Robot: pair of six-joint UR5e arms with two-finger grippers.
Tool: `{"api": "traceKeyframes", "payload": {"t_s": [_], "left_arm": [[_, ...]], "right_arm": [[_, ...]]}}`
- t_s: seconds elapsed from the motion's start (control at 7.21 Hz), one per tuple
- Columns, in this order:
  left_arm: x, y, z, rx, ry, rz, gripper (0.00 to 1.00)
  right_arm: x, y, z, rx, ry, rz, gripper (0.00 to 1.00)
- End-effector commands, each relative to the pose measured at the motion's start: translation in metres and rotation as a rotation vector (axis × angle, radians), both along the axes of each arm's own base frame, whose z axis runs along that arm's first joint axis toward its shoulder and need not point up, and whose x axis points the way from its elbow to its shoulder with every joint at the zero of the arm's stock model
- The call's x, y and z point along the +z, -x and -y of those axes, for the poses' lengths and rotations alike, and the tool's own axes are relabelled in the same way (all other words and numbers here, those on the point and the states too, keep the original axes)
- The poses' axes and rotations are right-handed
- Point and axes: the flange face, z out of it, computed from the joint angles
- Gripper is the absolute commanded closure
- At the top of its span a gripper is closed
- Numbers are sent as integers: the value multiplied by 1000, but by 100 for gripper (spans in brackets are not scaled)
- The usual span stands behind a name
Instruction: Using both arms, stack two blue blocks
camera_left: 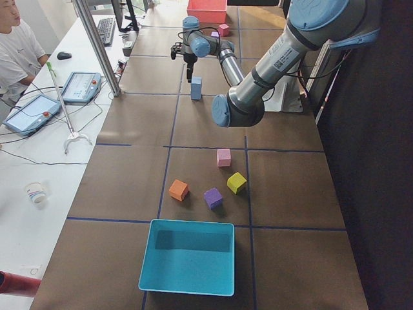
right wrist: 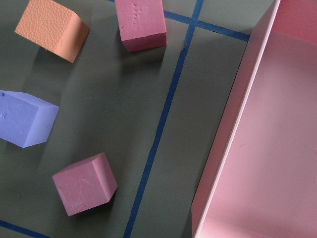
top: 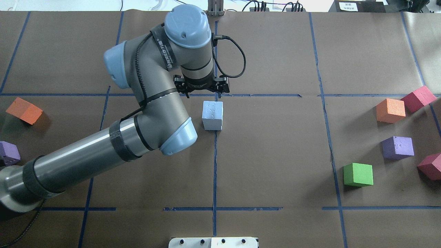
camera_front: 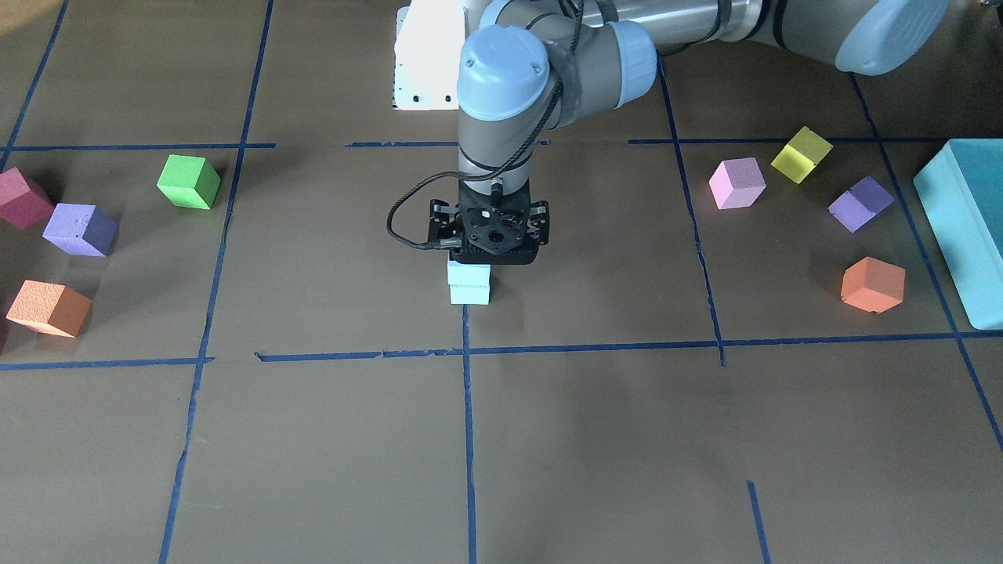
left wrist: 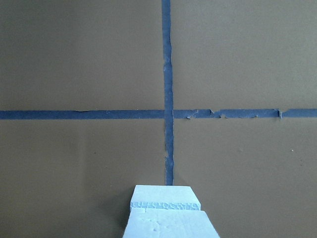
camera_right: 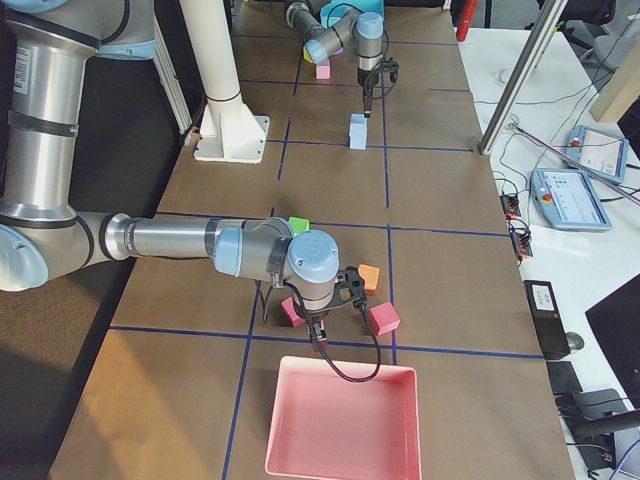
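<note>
Blue blocks (top: 212, 115): two pale sky-blue foam cubes, one squarely on the other, standing on a blue tape line at the middle of the table (top: 275, 155); top face dimpled, sides grainy.
Left gripper (camera_front: 484, 249): points straight down just above the stack, its black linkage splayed wide to both sides, jaws parted and gripping nothing (the fingertips hide under its body in the front view); from the table's ends it looks clear of the top cube.
Right gripper (camera_right: 317, 335): shows only from the table's right end, low over the red cubes beside the pink tray (camera_right: 345, 365); whether it is parted or clenched cannot be told.
Far left, overhead view: left orange cube (top: 24, 110) and left purple cube (top: 8, 153), both foam, both turned askew to the tape grid.
Left arm (top: 103, 151): smooth grey tube with light blue joint caps and a looping black cable, reaching in from the left to the centre.
Right side, overhead view: green cube (top: 358, 174), right orange cube (top: 390, 110), right purple cube (top: 398, 147) with a pitted top, far red cube (top: 418, 98) and near red cube (top: 430, 166), all well apart from the stack.
Table cover: matt brown paper, creased, under a grid of blue tape.
Teal box (camera_left: 187, 223): shallow, rectangular, smooth-walled, at the table's left end.
</note>
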Motion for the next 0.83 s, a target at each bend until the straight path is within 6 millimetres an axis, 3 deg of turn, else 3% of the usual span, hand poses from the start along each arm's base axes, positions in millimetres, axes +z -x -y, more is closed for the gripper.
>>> {"api": "traceKeyframes", "payload": {"t_s": [0.0, 0.28, 0.42, 0.55, 0.69], "left_arm": [[100, 143, -14, 108, -144, 41, 0], [234, 315, 20, 262, -208, 32, 0], [317, 401, 25, 276, -208, 79, 0], [379, 467, 35, 287, -201, 109, 0], [450, 517, 12, 261, -131, 71, 0]], "right_arm": [[0, -1, 0, 3, 1, 0, 0], [1, 0, 0, 4, 8, -3, 1], [-2, 0, 2, 42, 38, -3, 1], [-8, 1, 7, 105, 91, -8, 1], [-9, 7, 9, 98, 96, -10, 1]]}}
